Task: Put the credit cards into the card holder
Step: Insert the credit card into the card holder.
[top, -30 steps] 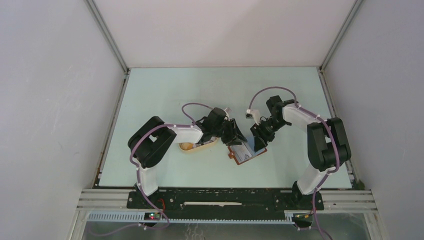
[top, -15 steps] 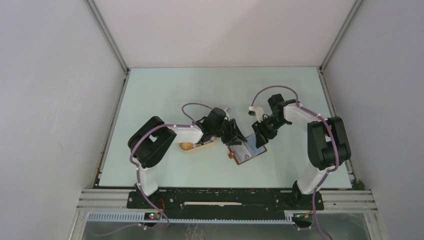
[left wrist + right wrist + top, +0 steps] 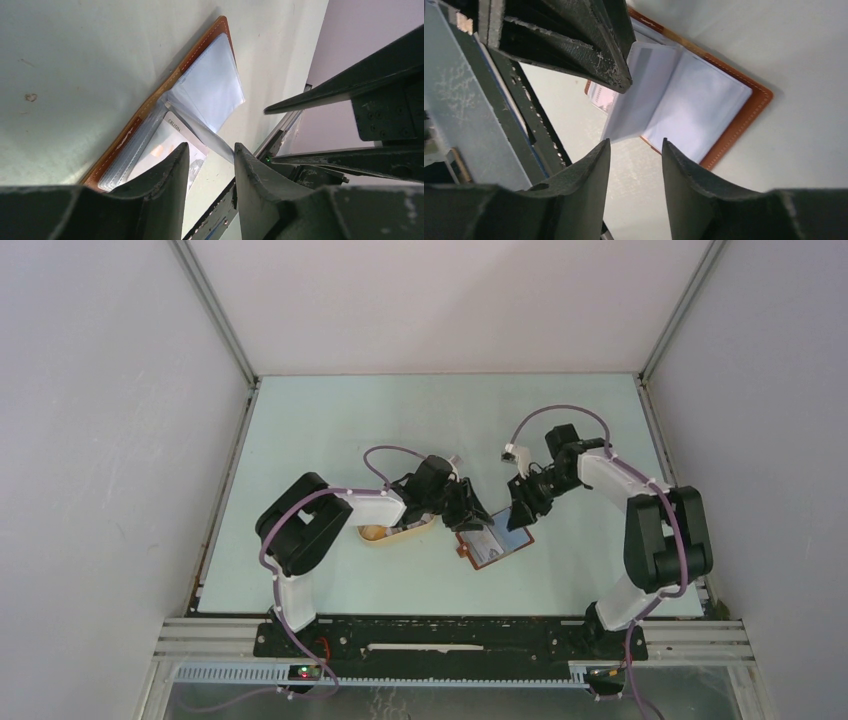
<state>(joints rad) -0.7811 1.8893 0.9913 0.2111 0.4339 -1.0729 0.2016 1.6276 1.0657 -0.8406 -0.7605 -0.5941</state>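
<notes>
The card holder (image 3: 493,546) lies open on the table, with a reddish-brown leather rim and clear card pockets. It shows in the left wrist view (image 3: 150,107) and the right wrist view (image 3: 744,117). One pocket page (image 3: 639,95) stands lifted. A whitish printed credit card (image 3: 172,142) sits in a pocket. My left gripper (image 3: 470,511) (image 3: 211,150) is open and empty just above the holder's left half. My right gripper (image 3: 520,512) (image 3: 636,145) is open and empty over its far right edge.
An oval cream tray (image 3: 400,533) lies left of the holder, under the left arm, with something tan (image 3: 372,532) in it. The two grippers' fingers are close together over the holder. Grey walls enclose the table.
My right arm has swung its elbow out to the right and its gripper has drawn back a little from the holder. The left arm has stayed still.
</notes>
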